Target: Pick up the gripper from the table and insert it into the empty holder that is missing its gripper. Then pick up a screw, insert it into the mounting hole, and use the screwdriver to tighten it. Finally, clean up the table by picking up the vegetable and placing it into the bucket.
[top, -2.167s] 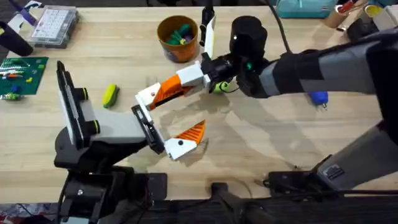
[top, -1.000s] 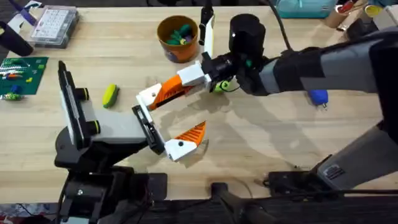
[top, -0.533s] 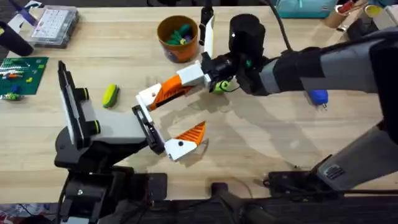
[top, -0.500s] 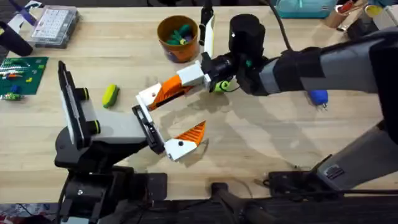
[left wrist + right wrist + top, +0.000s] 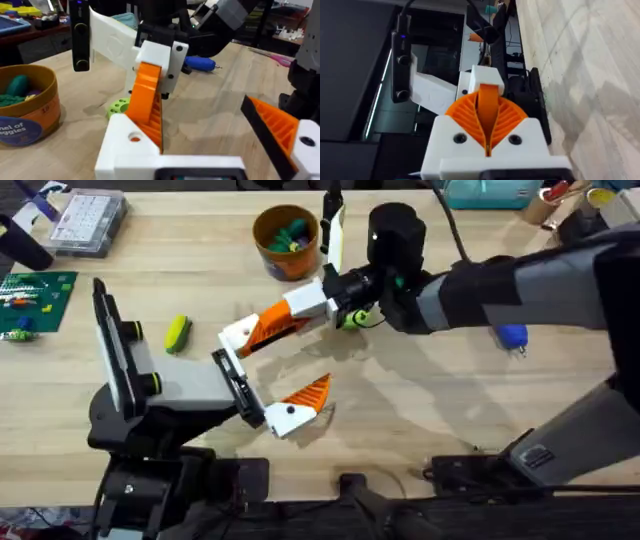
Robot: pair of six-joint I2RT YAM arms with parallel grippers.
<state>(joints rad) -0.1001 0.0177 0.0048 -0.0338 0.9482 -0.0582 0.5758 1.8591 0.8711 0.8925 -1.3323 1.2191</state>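
Observation:
My left gripper [image 5: 278,362] stands open, jaws wide apart. One jaw carries a long orange finger [image 5: 310,392]. The other jaw ends in the white holder [image 5: 235,332], its mounting hole visible in the left wrist view. My right gripper [image 5: 270,325] reaches in from the right and is shut on the small orange ribbed gripper [image 5: 148,97], whose end rests against the holder [image 5: 127,147]. In the right wrist view the gripper [image 5: 488,102] sits clamped between my orange pads [image 5: 465,117], with the holder [image 5: 486,76] just beyond. The blue screwdriver [image 5: 513,335] lies at the right. A yellow-green vegetable [image 5: 177,333] lies left of the holder. The bucket [image 5: 285,240] stands at the back.
A light green holed piece [image 5: 118,106] lies on the table under my right wrist. A clear compartment box [image 5: 88,220] and a green board [image 5: 35,298] sit at the far left. The bucket [image 5: 25,112] holds several coloured bits. My right wrist camera on its white mount is beside it.
Nothing has visibly moved.

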